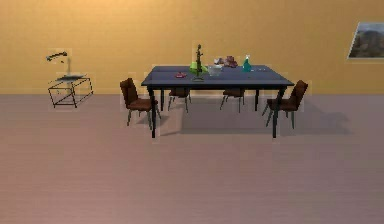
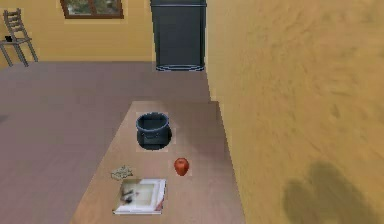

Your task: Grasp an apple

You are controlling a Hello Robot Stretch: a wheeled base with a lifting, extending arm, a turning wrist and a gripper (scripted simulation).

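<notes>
Where the forward view looks across the floor toward a yellow wall, a small wire-frame stand (image 1: 70, 92) sits far left with a thin lamp-like thing on it. Right of it stands a dark dining table (image 1: 165, 77) with four brown chairs around it, one at the left end (image 1: 138, 100) and one at the right end (image 1: 288, 102). Small things on the tabletop, among them a green bottle shape (image 1: 199, 62), are too small to name. A wall picture (image 1: 366, 42) is cut by the right edge. In the arm side view, a chair (image 2: 17, 40) stands far left. A framed picture (image 2: 92, 8) and a dark tall cabinet (image 2: 179, 35) are cut off by the top edge. On the near brown table (image 2: 195, 125) a dark pot (image 2: 153, 128) stands far. The red apple (image 2: 181, 166) is nearer and to its right, apart from it, and a white book (image 2: 143, 196) lies near left. The arm's pose and the claw's state cannot be told.
</notes>
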